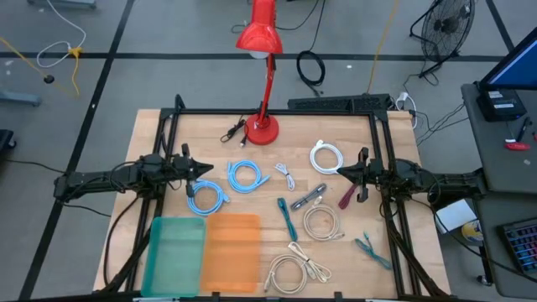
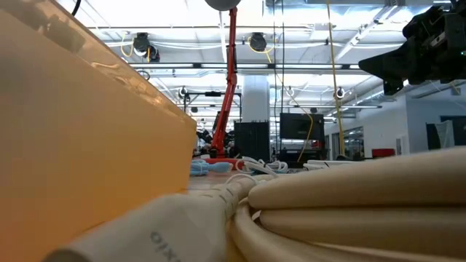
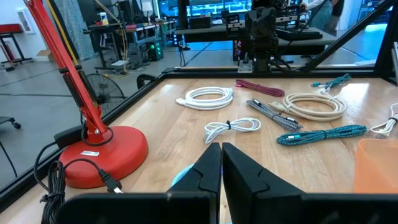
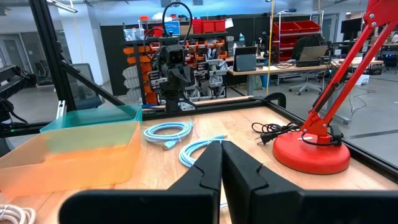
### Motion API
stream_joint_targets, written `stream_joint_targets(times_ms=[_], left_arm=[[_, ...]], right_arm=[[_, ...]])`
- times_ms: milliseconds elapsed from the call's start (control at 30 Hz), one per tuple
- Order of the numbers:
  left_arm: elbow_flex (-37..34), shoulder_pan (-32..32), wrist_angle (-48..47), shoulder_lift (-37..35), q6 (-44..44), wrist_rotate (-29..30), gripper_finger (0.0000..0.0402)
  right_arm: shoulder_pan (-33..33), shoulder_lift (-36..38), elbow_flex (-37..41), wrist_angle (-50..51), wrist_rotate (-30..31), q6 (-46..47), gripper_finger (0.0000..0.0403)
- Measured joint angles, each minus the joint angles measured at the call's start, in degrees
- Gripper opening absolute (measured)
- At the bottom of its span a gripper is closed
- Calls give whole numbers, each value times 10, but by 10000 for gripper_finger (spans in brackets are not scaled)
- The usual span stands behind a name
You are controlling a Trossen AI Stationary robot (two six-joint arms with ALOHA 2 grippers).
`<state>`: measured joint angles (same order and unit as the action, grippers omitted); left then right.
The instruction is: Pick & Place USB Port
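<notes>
Several coiled USB cables lie flat on the wooden table: two light blue ones (image 1: 246,175) (image 1: 206,198), a white one (image 1: 327,157), a teal braided one (image 1: 288,218), a grey one (image 1: 308,198), a maroon one (image 1: 346,196) and beige ones (image 1: 322,223) (image 1: 295,270). My left gripper (image 1: 201,170) hovers shut at the table's left, above the blue coils, its fingers (image 3: 211,163) level and holding nothing. My right gripper (image 1: 342,173) hovers shut at the right, near the white coil and the maroon cable, with nothing between its fingers (image 4: 210,163).
A green bin (image 1: 176,252) and an orange bin (image 1: 232,250) stand side by side at the near left. A red desk lamp (image 1: 262,126) stands at the far middle, its cord (image 1: 232,132) beside the base. A black frame (image 1: 277,111) runs around the table.
</notes>
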<state>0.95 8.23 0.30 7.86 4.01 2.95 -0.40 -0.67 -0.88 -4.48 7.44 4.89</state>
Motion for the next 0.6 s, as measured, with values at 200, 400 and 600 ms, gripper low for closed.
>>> stream_joint_targets(times_ms=[200, 400, 600], left_arm=[[-1, 0, 16, 0, 26, 11, 19], [-3, 1, 189, 3, -242, 20, 19], [-1, 1, 382, 3, -495, 50, 19]], right_arm=[[0, 0, 0, 0, 0, 0, 0], [0, 0, 0, 0, 0, 0, 0], [0, 0, 0, 0, 0, 0, 0]])
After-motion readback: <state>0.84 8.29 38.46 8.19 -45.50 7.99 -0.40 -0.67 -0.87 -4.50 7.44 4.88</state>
